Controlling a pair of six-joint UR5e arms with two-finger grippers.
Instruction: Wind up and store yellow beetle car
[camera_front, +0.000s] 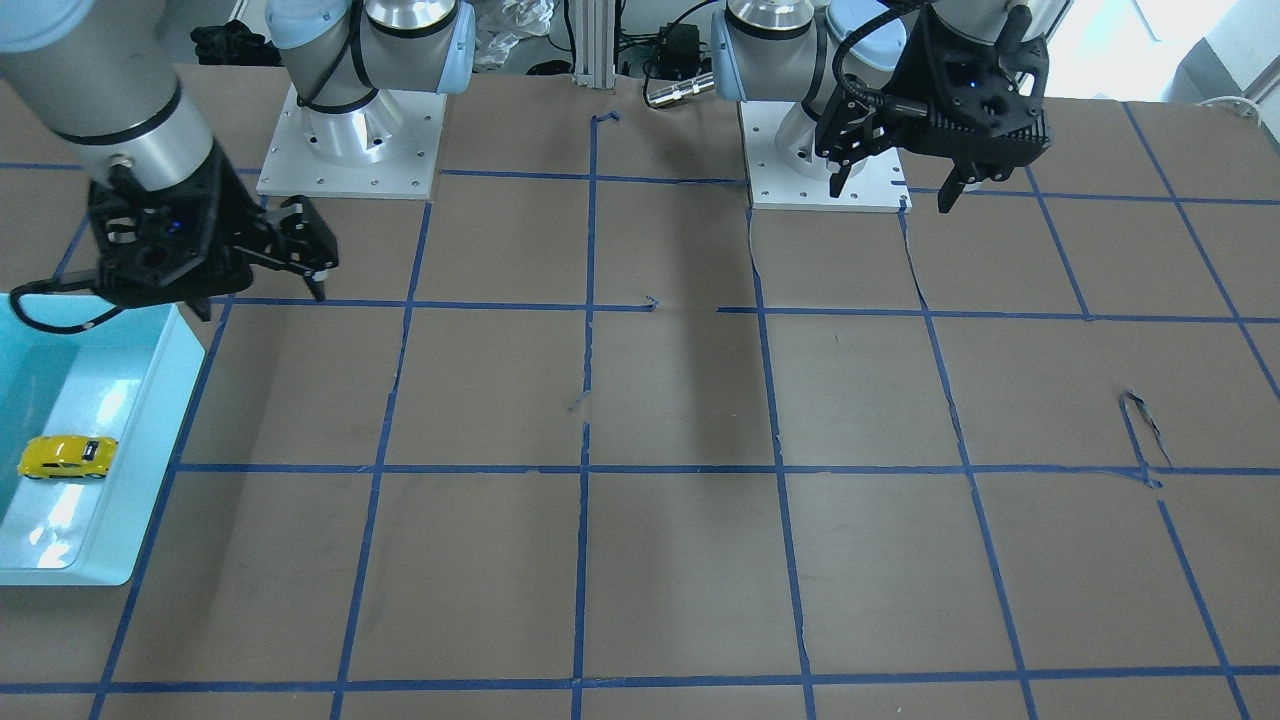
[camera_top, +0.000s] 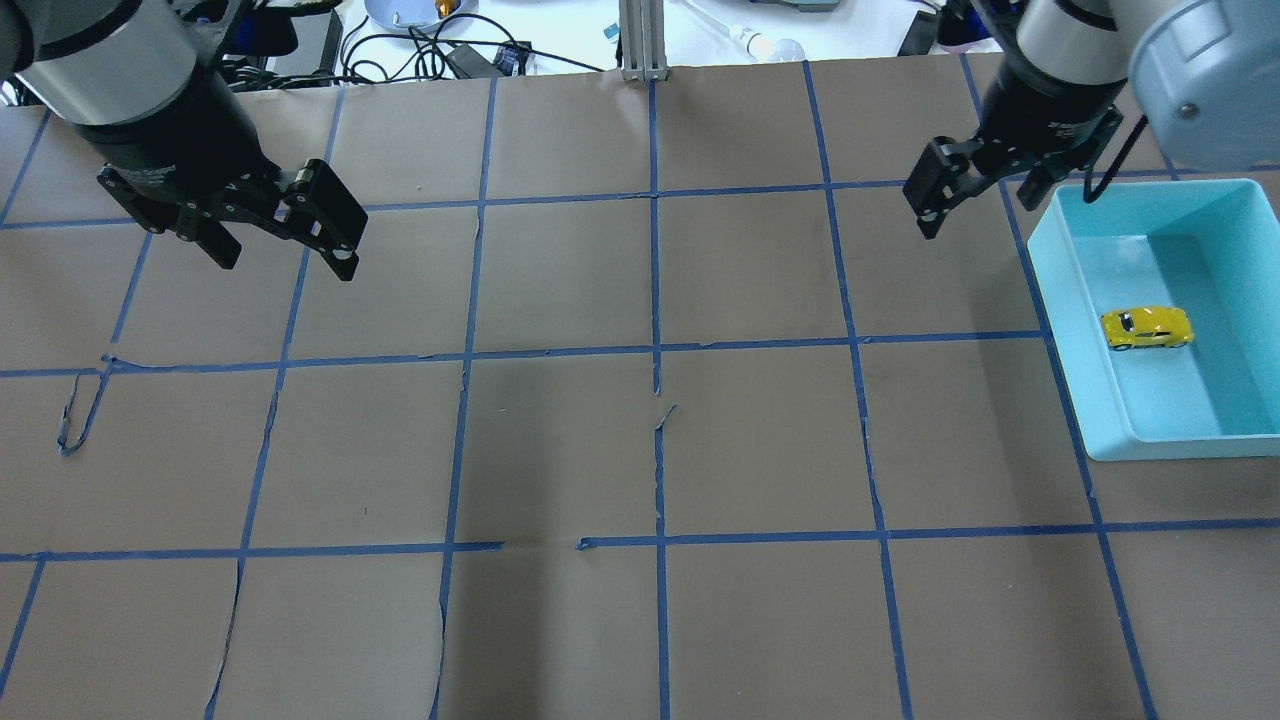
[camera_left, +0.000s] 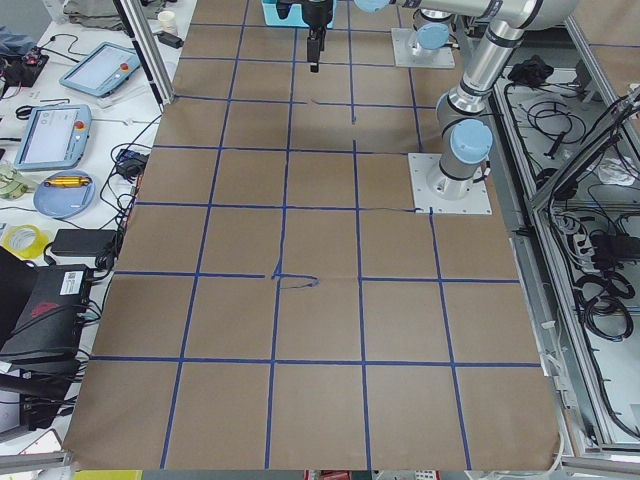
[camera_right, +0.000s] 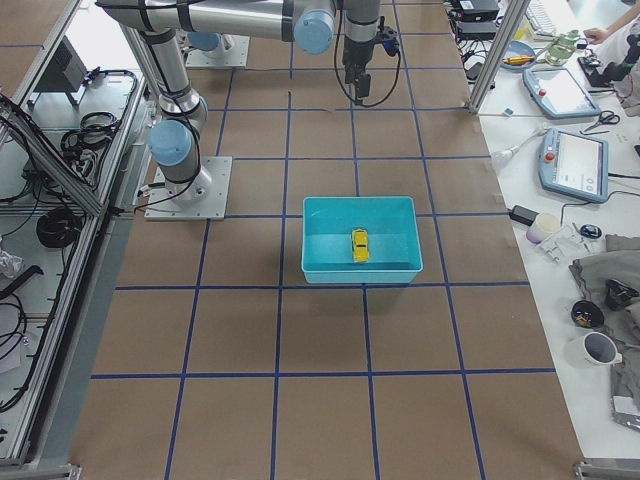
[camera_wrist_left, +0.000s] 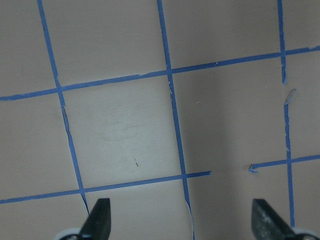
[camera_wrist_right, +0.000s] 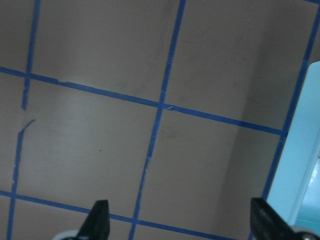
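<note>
The yellow beetle car (camera_front: 66, 456) lies inside a teal bin (camera_front: 160, 420) on the robot's right side of the table. It also shows in the overhead view (camera_top: 1146, 328) and the exterior right view (camera_right: 359, 244). My right gripper (camera_top: 975, 205) is open and empty. It hangs above the table beside the bin's (camera_top: 1060, 330) robot-side inner corner, apart from the car. Its wrist view (camera_wrist_right: 180, 222) shows bare paper and the bin's edge. My left gripper (camera_top: 285, 260) is open and empty, high over the left of the table, and shows bare paper in its wrist view (camera_wrist_left: 181, 220).
Brown paper with a blue tape grid (camera_top: 655, 350) covers the table. Some tape is torn and lifted (camera_top: 75, 420). The two arm bases (camera_front: 350, 150) stand at the robot's edge. Drawing boards (camera_right: 580, 165) and cables lie on side tables beyond the table.
</note>
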